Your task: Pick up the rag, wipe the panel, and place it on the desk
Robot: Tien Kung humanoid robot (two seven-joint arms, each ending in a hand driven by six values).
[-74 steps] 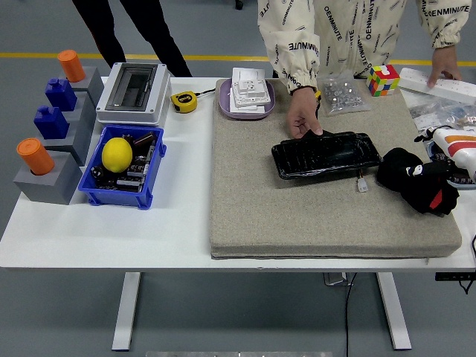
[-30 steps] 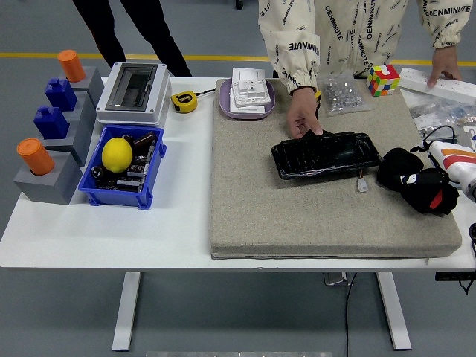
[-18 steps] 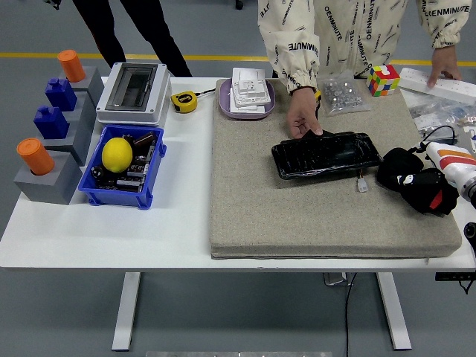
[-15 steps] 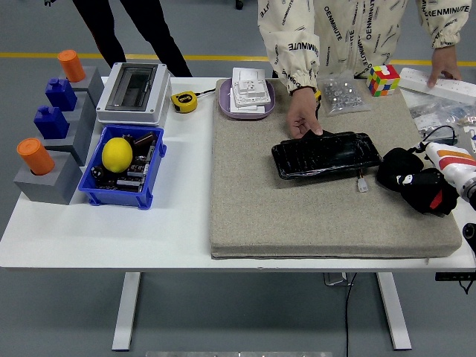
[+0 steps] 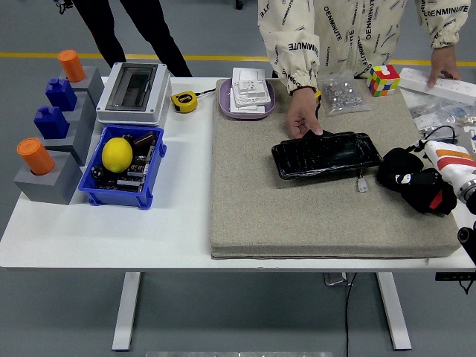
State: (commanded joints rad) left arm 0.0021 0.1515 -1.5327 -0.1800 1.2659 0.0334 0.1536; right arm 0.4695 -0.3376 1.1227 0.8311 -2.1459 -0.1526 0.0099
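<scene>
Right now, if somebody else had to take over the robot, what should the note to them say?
Left hand: out of view. Right hand: white with orange and red stripes, at the mat's right edge, resting on the dark rag; whether its fingers are closed on the rag cannot be seen.
The black panel lies mid-mat, with a person's hand steadying its far edge.
Done: hand is at the rag.
Left: lift the rag, wipe the panel, set the rag on the desk.

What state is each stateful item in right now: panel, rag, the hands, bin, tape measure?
panel: flat on the mat, far edge pressed by the person's hand.
rag: bunched on the mat, right of the panel, right hand at its right side, grip unclear.
blue bin: upright, holding a yellow ball.
tape measure: closed, on the table.
</scene>
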